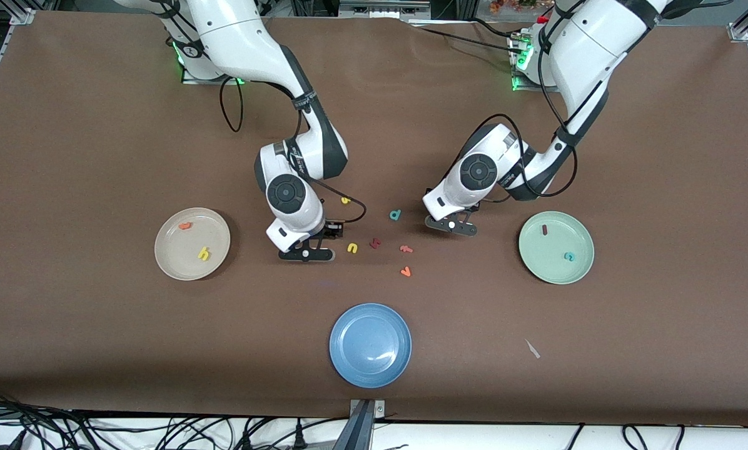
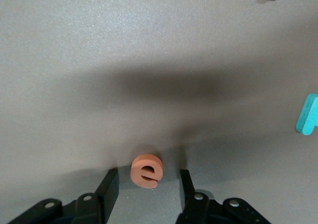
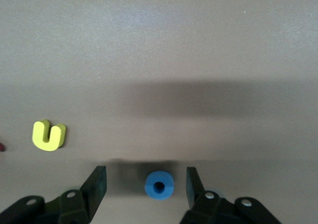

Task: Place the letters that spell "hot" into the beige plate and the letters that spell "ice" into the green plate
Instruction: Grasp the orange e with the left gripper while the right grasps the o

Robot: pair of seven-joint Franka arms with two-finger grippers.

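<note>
Beige plate [image 1: 192, 244]: round, shallow, cream; toward the right arm's end of the table. The orange "t" [image 1: 185, 225] and the yellow "h" [image 1: 204, 253] lie flat in it, apart from each other, the "h" nearer the front camera.

Right gripper [image 1: 306, 254]: down at the table beside the beige plate. Its wrist view shows the jaws apart, one black finger [image 3: 97, 183] on each side of the blue "o" [image 3: 159, 185], with a gap to the letter on both sides.

Blue "o": small thick foam ring with a round hole, lying flat on the brown cloth, hole facing up.

Yellow "u" [image 1: 352, 248]: foam, flat on the cloth just beside the right gripper.

Loose letters: a teal "d" [image 1: 395, 215], a dark red letter [image 1: 374, 242], a salmon "t" [image 1: 406, 249] and another orange letter [image 1: 405, 271] lie between the grippers.

Blue plate [image 1: 370, 345]: round, nearest the front camera.

Left gripper [image 1: 452, 225]: low over the cloth, jaws apart, straddling the orange "e" [image 2: 146, 171] without touching it.

Orange "e": rounded matte foam, flat on the cloth, face up.

Green plate [image 1: 556, 247]: pale mint, round, shallow, toward the left arm's end. The dark red "i" [image 1: 544, 230], a short bar, and the teal "c" [image 1: 569, 256] lie in it, apart.
</note>
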